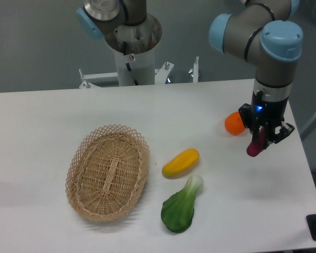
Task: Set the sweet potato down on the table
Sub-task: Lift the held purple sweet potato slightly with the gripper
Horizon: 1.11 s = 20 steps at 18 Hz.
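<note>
The sweet potato (254, 147) is a small magenta-purple oblong. It hangs nearly upright between the fingers of my gripper (259, 141), at the right side of the white table (147, 110). The gripper is shut on its upper part; only the lower end shows. Its tip hangs well above the tabletop.
A round orange fruit (234, 123) lies just left of the gripper, partly behind it. A yellow-orange oblong vegetable (180, 162) and a green leafy vegetable (181, 206) lie mid-table. An oval wicker basket (108, 171) stands at the left. The table's right edge is close by.
</note>
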### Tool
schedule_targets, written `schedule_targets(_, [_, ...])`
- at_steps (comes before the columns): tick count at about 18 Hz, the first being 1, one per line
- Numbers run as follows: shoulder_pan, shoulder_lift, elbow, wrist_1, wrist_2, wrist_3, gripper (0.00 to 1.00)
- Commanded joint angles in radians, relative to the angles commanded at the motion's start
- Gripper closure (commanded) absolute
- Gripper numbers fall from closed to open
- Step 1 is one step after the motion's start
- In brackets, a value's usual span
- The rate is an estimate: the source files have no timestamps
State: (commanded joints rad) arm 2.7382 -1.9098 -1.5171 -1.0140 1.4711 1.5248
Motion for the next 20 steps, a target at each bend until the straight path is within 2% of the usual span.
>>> schedule_targets(10, [0.0, -0.002, -0.005, 0.002, 0.003, 0.0, 0.71])
schedule_targets(15, [-0.008, -0.014, -0.032, 0.017, 0.003, -0.006, 0.71])
schedule_targets(16, [-0.011, -0.015, -0.05, 0.04, 0.003, -0.008, 0.71])
schedule_targets(20, [-0.044, -0.049, -0.121, 0.205, 0.006, -0.06, 0.71])
